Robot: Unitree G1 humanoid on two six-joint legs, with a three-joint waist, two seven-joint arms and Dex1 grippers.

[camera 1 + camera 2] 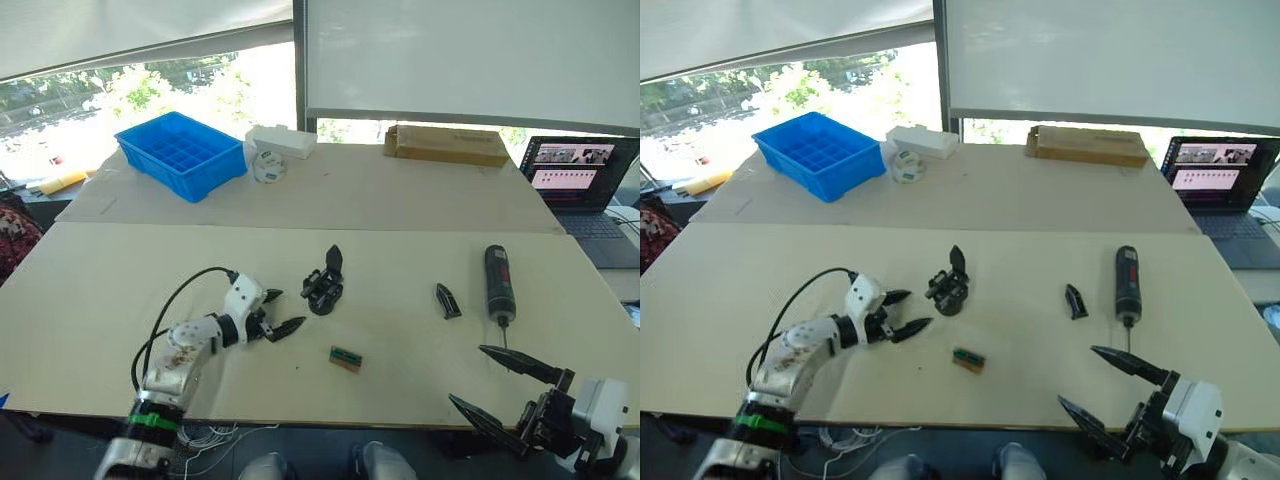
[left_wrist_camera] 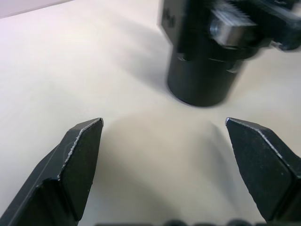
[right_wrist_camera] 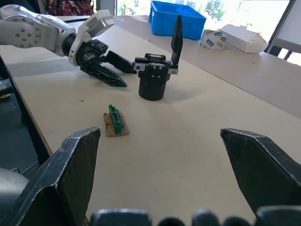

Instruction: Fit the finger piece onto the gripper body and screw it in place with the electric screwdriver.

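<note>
The gripper body point(image 1: 324, 287) stands on its round base mid-table, one pointed black finger sticking up. My left gripper point(image 1: 279, 312) is open just left of it, fingertips a short way from the base point(image 2: 202, 80). The finger piece point(image 1: 447, 300) lies flat on the table to the right. Right of that lies the electric screwdriver point(image 1: 498, 282), its metal bit pointing toward the near edge. My right gripper point(image 1: 495, 385) hangs open at the table's front right edge, below the screwdriver's tip, holding nothing.
A small green-and-tan block point(image 1: 345, 358) lies in front of the gripper body. At the back stand a blue bin point(image 1: 181, 153), a white box point(image 1: 281, 141), a tape roll point(image 1: 268, 166) and a cardboard box point(image 1: 446, 145). A laptop point(image 1: 582, 180) sits far right.
</note>
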